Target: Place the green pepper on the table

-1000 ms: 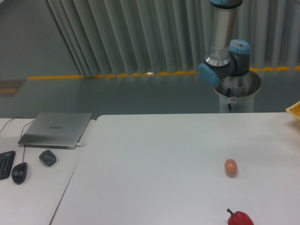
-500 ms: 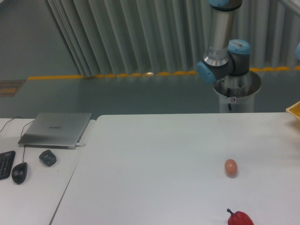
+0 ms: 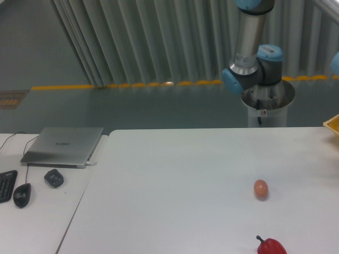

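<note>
Progress of the task: no green pepper is visible anywhere, neither on the table (image 3: 175,180) nor carried, so the placement is judged not yet done; the pepper presumably lies outside the field of view. Only the arm's lower joints (image 3: 253,74) and its pedestal (image 3: 267,108) appear, at the far edge of the table; the gripper is out of frame, so whether it is open, closed or carrying anything cannot be told, and positions cannot be given relative to it. What remains, on this evidence, is to bring the pepper over the tabletop and set it down.

Surface: a plain white matte top bearing a small brown egg (image 3: 260,189) toward the near right and, closer still to the front edge, a red pepper (image 3: 270,246) with a dark stem, partly cropped.

Surroundings: an adjoining desk (image 3: 37,222) carries a closed laptop (image 3: 63,146), a mouse (image 3: 21,194) and a keyboard corner (image 3: 6,185). Behind, a grey floor, a yellow line (image 3: 127,84) and a pleated curtain (image 3: 148,37)
</note>
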